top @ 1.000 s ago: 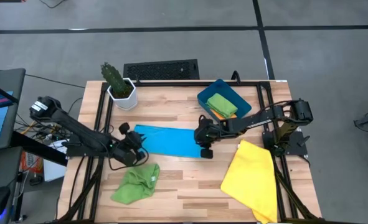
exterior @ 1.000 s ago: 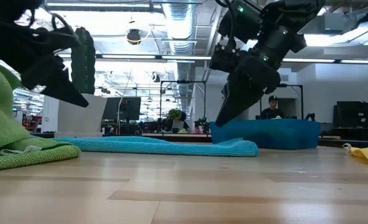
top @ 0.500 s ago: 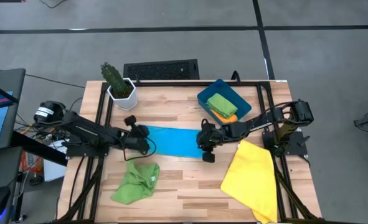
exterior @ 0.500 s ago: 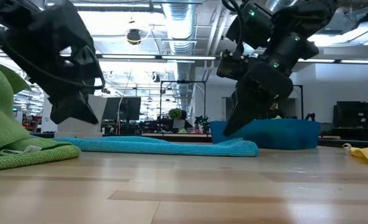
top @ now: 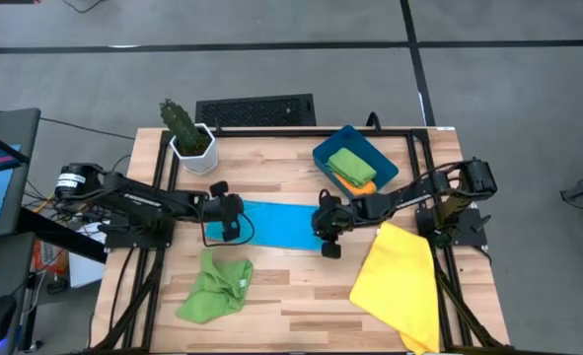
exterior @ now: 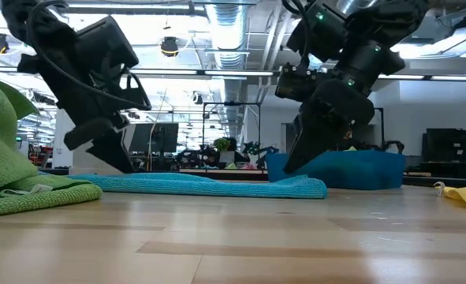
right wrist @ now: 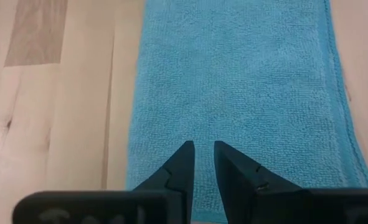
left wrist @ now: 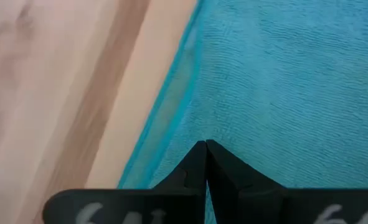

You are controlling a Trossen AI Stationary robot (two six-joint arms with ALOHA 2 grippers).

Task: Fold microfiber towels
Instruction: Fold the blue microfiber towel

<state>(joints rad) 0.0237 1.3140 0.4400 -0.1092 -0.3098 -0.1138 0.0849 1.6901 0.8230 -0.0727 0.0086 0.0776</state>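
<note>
Two dark robot arms are reaching in from opposite sides of a light wooden slatted table, meeting over a light blue microfiber towel that is lying flat as a long rectangle near the table's middle.

At the towel's left end, the left gripper is pointing down, its jaws pressed fully together. In the left wrist view the two dark fingertips are meeting in a single point right at the towel's hemmed edge; whether any cloth is caught between them cannot be told.

At the towel's right end, the right gripper is tilting down, its jaws standing a narrow gap apart. In the right wrist view the fingertips are sitting over the short edge of the blue cloth, and it cannot be told whether they are pinching it.

Other towels are lying around. A crumpled green microfiber towel is sitting near the front left of the table. A larger bright yellow microfiber towel is spreading over the front right corner. A folded green towel is resting on an orange towel inside a dark teal plastic bin at the back right. A potted cactus in a white pot is standing at the back left.
</note>
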